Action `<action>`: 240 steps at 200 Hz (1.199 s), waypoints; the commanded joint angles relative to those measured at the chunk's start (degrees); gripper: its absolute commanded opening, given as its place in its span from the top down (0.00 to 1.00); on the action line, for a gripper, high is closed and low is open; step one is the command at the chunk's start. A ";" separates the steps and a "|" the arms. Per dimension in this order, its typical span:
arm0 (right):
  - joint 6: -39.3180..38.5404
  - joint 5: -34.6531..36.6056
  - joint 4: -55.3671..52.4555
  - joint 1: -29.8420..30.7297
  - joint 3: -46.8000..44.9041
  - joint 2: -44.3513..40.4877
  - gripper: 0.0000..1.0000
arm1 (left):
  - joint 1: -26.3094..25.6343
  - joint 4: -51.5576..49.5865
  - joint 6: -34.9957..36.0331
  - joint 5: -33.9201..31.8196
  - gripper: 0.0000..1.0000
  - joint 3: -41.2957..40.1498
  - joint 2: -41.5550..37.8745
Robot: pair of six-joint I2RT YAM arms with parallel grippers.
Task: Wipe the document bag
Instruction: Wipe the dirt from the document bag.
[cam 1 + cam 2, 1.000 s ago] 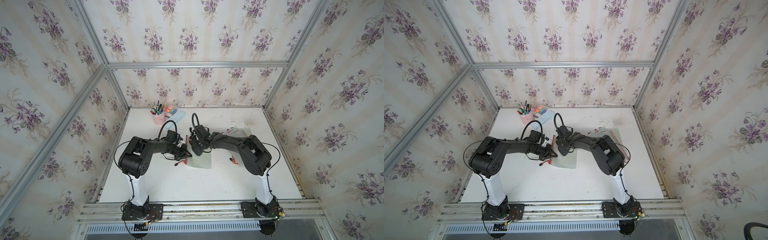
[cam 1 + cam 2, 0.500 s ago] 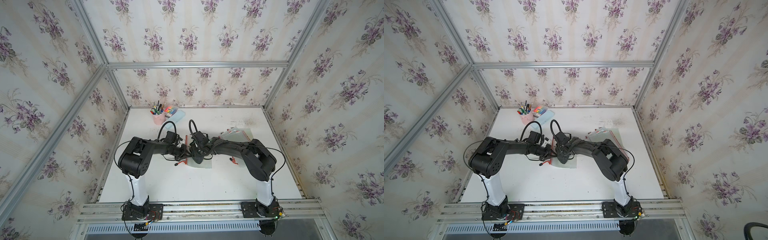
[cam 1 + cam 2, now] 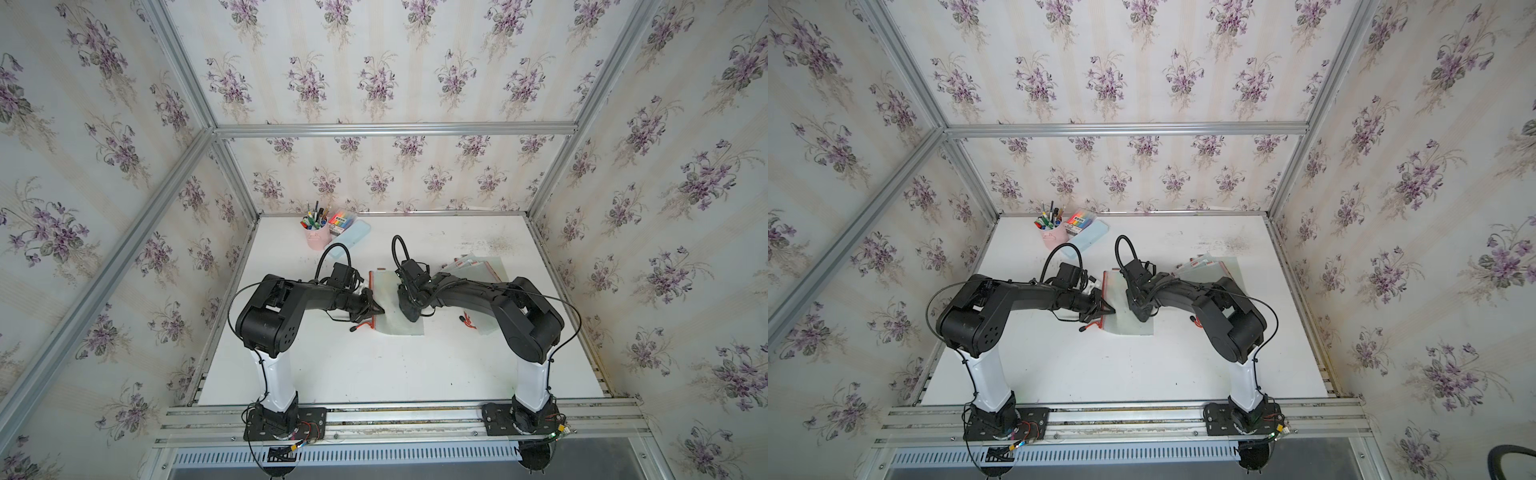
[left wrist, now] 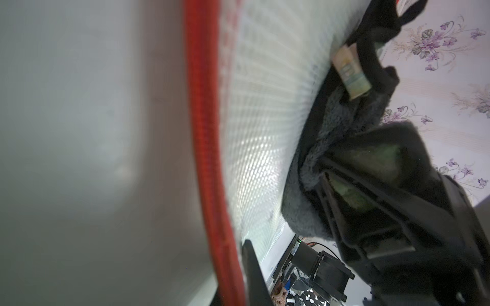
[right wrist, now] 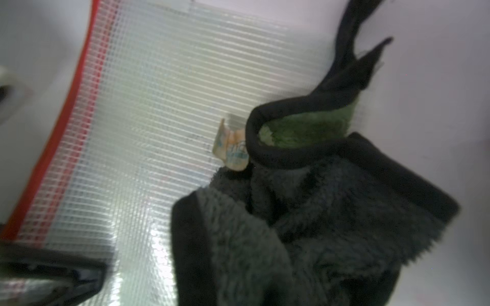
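Document bag (image 3: 392, 323) lies flat in the middle of the table (image 3: 374, 374), with its red zipper edge (image 4: 209, 159) facing the left arm. Left gripper (image 3: 377, 309) sits at that edge near the front corner; its jaws are nearly closed. Right gripper (image 3: 409, 309) pinches a dark cloth (image 5: 305, 225) that rests on the bag's opposite side. Bare table borders the front edge.

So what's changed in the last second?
The right pincer, clamped on the grey cloth, dragged it across the mesh document bag toward the near table edge. The left pincer stayed at the bag's red zipper edge; the bag itself has not shifted.
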 commanded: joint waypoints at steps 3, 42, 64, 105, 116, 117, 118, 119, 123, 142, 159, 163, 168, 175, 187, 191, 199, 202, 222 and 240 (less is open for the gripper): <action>-0.83 -1.99 -1.70 0.37 -1.94 1.76 0.68 | 0.40 -8.80 4.16 -9.50 0.78 2.58 0.78; -3.11 -1.27 -1.91 0.37 -2.02 1.74 0.69 | 2.33 -14.48 8.56 -10.18 0.69 8.79 2.38; -3.04 -1.44 -1.71 0.38 -2.31 1.80 0.69 | 3.45 -17.02 10.92 -10.05 0.66 13.19 5.23; -4.24 -0.31 -2.03 0.29 -2.68 1.17 0.69 | 4.80 -19.32 12.64 -9.95 0.73 19.36 9.74; -4.62 -0.10 -2.19 0.19 -2.59 0.84 0.69 | 5.08 -19.60 12.77 -9.78 0.82 20.37 10.58; -4.66 -0.10 -2.22 0.20 -2.59 0.78 0.69 | 5.08 -19.65 12.77 -9.75 0.83 20.40 10.65; -4.64 -0.11 -2.27 0.15 -2.59 0.79 0.69 | 5.08 -19.68 12.77 -9.74 0.84 20.55 10.64; -4.72 -0.02 -2.26 0.13 -2.55 0.75 0.69 | 5.08 -19.69 12.77 -9.69 0.84 20.63 10.77; -4.78 0.10 -2.32 0.11 -2.42 0.66 0.69 | 5.16 -19.70 12.69 -9.62 0.89 20.76 10.95; -5.50 1.30 -4.07 -0.15 -0.90 -0.09 0.69 | 5.17 -19.06 12.19 -9.48 1.00 20.84 11.04; -6.47 5.01 -7.36 1.07 1.84 -2.18 0.69 | 5.17 -18.19 11.42 -9.65 1.00 20.19 10.64; -6.73 4.95 -7.32 1.50 2.10 -2.94 0.69 | 5.17 -17.71 11.28 -9.68 1.00 19.83 10.50; -6.90 4.53 -6.92 2.09 2.14 -3.74 0.69 | 5.17 -17.13 10.94 -9.64 1.00 19.48 10.37; -6.87 3.00 -5.93 2.98 1.96 -4.92 0.69 | 5.19 -16.51 10.44 -9.67 1.00 19.06 10.28; -6.11 -1.23 -3.85 4.60 1.37 -5.35 0.69 | 5.17 -15.48 9.65 -9.47 1.00 18.47 10.18; -5.84 -2.52 -3.00 5.24 0.95 -5.27 0.69 | 5.18 -15.15 9.39 -9.42 1.00 18.30 10.19; -5.59 -4.41 -1.23 6.69 -0.02 -4.83 0.69 | 5.17 -14.15 8.67 -9.14 1.00 17.87 10.19; -5.65 -4.78 -0.63 7.39 -0.33 -4.44 0.69 | 5.17 -13.83 8.49 -8.88 1.00 17.73 10.20; -4.08 -4.24 -1.17 10.12 -1.59 -1.78 0.69 | 5.11 -13.61 8.17 -8.11 1.00 17.81 10.28; -1.04 -3.44 -0.57 9.59 -7.35 -3.93 0.69 | 5.19 -14.67 9.29 -7.20 1.00 18.38 10.31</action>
